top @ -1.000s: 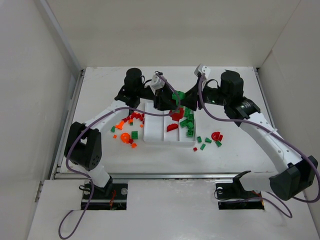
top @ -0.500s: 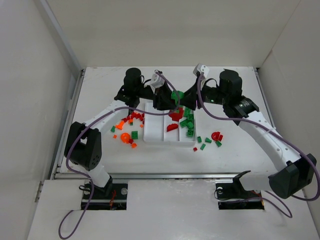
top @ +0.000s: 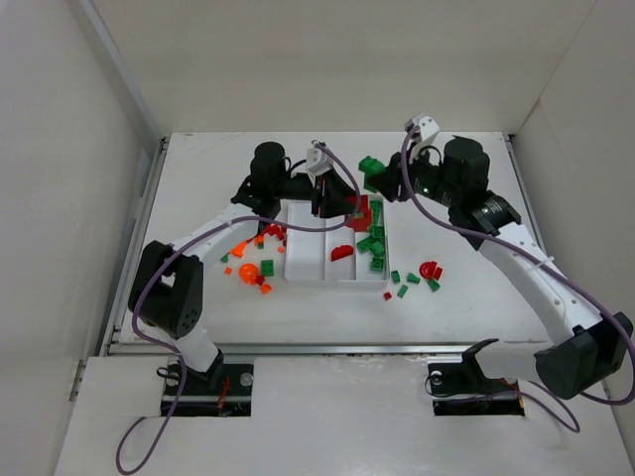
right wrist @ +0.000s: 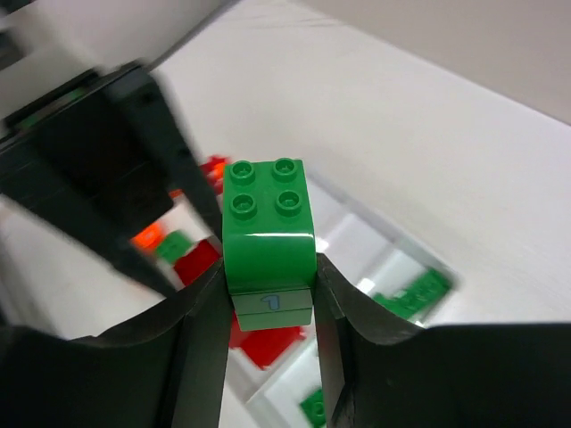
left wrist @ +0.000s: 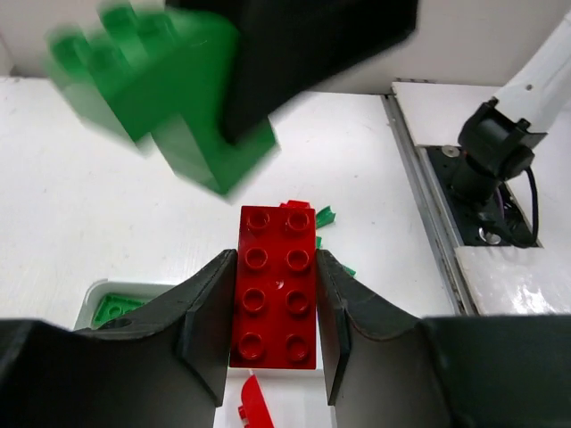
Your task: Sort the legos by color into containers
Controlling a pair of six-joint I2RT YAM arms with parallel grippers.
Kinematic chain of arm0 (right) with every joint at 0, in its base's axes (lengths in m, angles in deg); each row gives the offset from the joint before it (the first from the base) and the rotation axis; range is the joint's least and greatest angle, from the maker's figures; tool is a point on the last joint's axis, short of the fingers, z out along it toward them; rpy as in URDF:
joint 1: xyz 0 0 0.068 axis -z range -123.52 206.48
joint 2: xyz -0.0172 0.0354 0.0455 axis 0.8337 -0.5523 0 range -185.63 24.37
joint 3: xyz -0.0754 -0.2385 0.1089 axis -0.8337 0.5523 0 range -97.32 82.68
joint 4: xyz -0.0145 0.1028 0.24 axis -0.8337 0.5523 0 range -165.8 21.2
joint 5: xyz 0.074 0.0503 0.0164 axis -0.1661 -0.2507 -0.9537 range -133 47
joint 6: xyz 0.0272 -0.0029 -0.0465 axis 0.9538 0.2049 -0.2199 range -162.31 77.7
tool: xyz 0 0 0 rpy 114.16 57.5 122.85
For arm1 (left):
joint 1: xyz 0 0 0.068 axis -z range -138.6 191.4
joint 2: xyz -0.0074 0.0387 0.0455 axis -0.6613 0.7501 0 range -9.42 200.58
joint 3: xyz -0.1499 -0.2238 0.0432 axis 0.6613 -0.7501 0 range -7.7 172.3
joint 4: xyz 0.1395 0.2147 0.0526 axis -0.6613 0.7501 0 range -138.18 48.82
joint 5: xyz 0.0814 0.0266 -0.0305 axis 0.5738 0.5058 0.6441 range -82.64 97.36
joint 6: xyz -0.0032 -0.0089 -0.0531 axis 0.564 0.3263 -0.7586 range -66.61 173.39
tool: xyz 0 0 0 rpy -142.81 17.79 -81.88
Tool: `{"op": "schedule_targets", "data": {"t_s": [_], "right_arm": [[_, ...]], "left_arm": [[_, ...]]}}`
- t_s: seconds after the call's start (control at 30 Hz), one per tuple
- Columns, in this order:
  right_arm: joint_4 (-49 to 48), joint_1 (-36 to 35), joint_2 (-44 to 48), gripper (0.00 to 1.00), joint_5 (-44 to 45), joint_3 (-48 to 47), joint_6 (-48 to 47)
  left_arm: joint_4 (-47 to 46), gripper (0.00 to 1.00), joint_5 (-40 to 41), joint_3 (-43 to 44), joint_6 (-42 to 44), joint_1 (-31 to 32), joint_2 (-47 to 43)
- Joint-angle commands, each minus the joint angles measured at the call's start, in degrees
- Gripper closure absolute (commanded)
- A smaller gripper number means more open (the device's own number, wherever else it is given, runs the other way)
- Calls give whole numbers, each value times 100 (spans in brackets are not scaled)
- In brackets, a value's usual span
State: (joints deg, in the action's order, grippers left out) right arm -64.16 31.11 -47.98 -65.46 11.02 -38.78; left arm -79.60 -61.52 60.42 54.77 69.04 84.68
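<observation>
Grips: left end effector (left wrist: 273, 260) clamped on red brick (left wrist: 277, 308) over far end of tray (top: 306, 268); right end effector (right wrist: 268, 269) clamped on green brick (right wrist: 268, 223) close beside it. Loose legos (top: 256, 260) flank tray.

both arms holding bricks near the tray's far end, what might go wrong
1. The left fingers, holding the red brick, and the right fingers, holding the green brick, are close together and may collide.
2. The green brick is pinched only near its base, so it may tip out.
</observation>
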Motion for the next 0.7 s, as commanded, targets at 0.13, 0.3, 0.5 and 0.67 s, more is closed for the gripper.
{"op": "schedule_targets", "data": {"t_s": [0.13, 0.3, 0.5, 0.67], "right_arm": [[-575, 278, -23, 100, 848, -173, 315], [-575, 330, -24, 100, 1007, -173, 420], [-575, 330, -86, 100, 1025, -120, 473], [-575, 278, -138, 100, 1024, 11, 587]], "left_arm": [[-48, 100, 402, -114, -112, -22, -164], [338, 100, 919, -62, -112, -153, -164], [1602, 100, 3539, 61, 1034, -619, -489], [1877, 100, 5822, -394, 1952, -1102, -980]]}}
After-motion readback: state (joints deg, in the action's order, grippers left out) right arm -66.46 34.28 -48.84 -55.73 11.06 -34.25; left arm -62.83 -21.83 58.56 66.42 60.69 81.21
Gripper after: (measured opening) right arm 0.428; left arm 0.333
